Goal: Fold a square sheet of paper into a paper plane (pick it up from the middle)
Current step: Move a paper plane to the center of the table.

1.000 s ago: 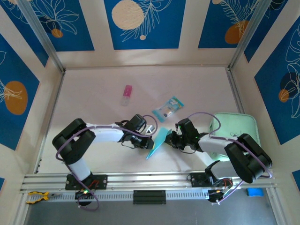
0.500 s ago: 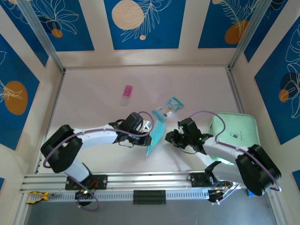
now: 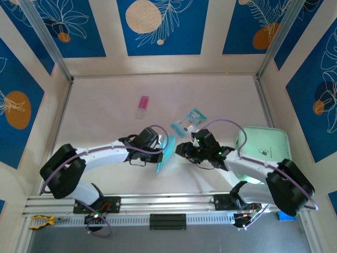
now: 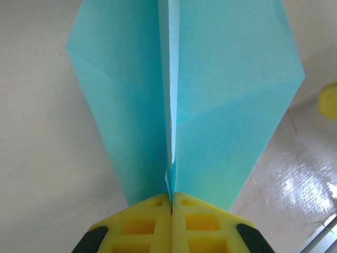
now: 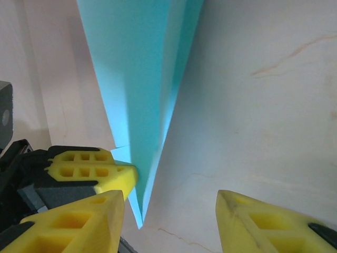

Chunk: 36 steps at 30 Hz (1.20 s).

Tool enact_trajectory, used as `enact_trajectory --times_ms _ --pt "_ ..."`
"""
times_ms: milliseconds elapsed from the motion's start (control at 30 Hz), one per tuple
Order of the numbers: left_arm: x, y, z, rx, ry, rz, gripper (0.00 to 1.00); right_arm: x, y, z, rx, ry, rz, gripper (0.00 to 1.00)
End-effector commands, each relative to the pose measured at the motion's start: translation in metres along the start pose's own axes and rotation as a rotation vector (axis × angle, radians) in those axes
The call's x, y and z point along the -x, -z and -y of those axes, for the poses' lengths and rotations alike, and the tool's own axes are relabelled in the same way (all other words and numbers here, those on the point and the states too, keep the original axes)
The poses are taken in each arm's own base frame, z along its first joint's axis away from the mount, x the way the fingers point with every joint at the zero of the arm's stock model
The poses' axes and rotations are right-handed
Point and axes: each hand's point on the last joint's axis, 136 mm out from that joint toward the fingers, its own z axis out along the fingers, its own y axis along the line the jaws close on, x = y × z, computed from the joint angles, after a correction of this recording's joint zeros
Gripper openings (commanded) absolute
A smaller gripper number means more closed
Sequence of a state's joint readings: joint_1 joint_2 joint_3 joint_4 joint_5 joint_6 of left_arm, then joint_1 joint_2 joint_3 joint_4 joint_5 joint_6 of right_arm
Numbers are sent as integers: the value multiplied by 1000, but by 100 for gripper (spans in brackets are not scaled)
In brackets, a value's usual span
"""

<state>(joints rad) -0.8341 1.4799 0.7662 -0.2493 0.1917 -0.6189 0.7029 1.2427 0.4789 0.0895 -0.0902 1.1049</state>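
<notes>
Left end effector (image 4: 171,203) is clenched tight on the paper plane (image 4: 210,95), pinching its centre fold just on the near side of the printed packet (image 3: 188,122). Right end effector (image 5: 169,197) stands parted, gripping nothing, with the plane's tip beyond its fingers.

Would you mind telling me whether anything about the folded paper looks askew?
The paper plane stands on edge, pinched at its crease by the left claw. Its two wings look slightly uneven: one side corner sits nearer the claw than the other. The right claw is open beside the plane, not gripping.
</notes>
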Motion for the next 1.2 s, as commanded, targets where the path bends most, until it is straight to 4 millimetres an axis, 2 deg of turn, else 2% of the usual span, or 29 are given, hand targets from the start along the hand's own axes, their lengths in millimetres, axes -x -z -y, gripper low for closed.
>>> enact_trajectory --times_ms 0,300,433,567,700,867,967,1167 --pt "-5 6 -7 36 -9 4 0 -3 -13 -18 29 27 -39 50" --pt "-10 10 -6 10 1 31 0 -8 -44 -22 1 3 -124 48" --pt "-12 11 -9 24 -1 26 0 -9 -52 -11 -47 -22 -136 42" --pt "-16 11 -15 45 -4 20 0 -12 -55 4 -76 -51 -148 30" --pt "-23 7 -16 38 -8 -2 2 -14 -57 11 -67 -73 -165 23" --pt "-25 4 -12 23 -17 -19 8 -16 -62 14 -59 -84 -184 16" --pt "-26 1 -10 17 -20 -32 16 -17 -64 16 -65 -87 -191 16" --pt "-27 -4 -8 13 -35 -54 22 -18 -65 19 -73 -93 -193 15"
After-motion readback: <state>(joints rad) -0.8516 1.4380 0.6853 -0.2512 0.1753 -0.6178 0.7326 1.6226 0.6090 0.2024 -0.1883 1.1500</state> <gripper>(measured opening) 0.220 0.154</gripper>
